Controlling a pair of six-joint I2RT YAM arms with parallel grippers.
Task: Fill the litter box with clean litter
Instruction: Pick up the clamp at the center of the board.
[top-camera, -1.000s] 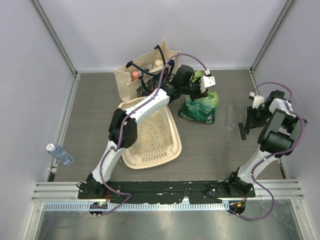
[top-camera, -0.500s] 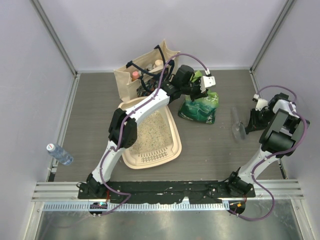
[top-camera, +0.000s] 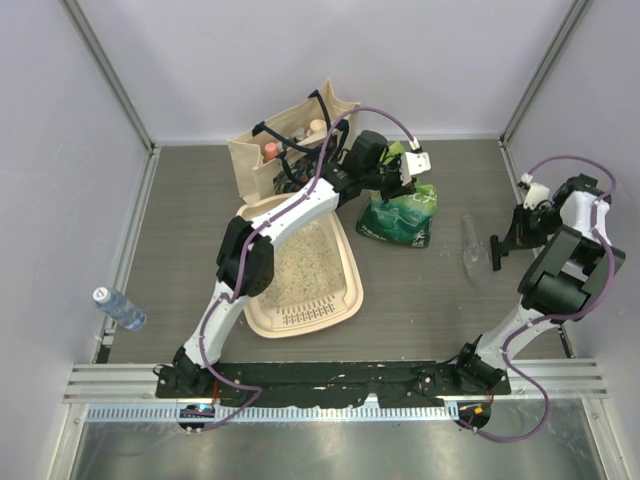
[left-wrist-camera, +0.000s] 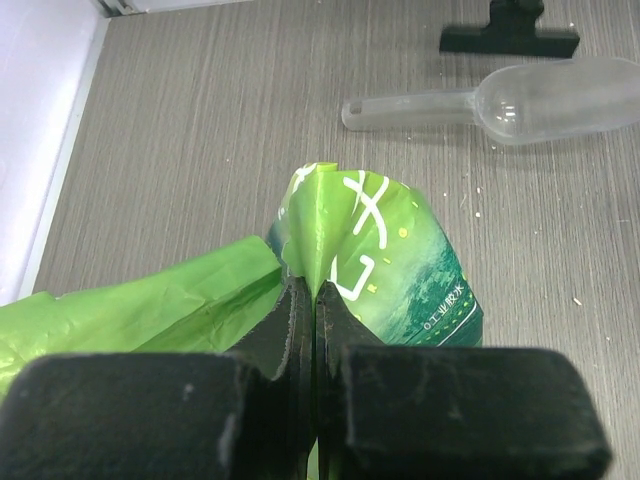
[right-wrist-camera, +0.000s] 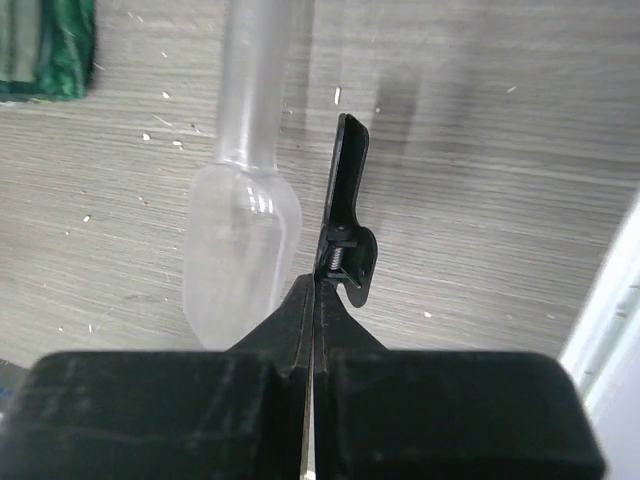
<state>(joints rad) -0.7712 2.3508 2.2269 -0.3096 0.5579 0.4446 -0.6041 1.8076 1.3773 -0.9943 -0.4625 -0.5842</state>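
Observation:
The cream litter box (top-camera: 345, 300) lies left of centre with clean litter (top-camera: 300, 262) spread over its floor. My left gripper (top-camera: 398, 172) (left-wrist-camera: 314, 292) is shut on the top fold of the green litter bag (top-camera: 400, 215) (left-wrist-camera: 400, 260), which stands right of the box. My right gripper (top-camera: 500, 245) (right-wrist-camera: 313, 287) is shut on a black spring clip (top-camera: 494, 255) (right-wrist-camera: 345, 190) low over the table at the right. A clear plastic scoop (top-camera: 470, 250) (right-wrist-camera: 245, 250) (left-wrist-camera: 540, 95) lies on the table just left of the clip.
A beige tote bag (top-camera: 285, 140) with bottles stands behind the litter box. A small water bottle (top-camera: 120, 308) lies at the left edge. Grey walls close in on three sides. Loose granules dot the table near the scoop.
My right gripper has closed on the black clip and lifted it off the table. The left arm and the green bag have not moved.

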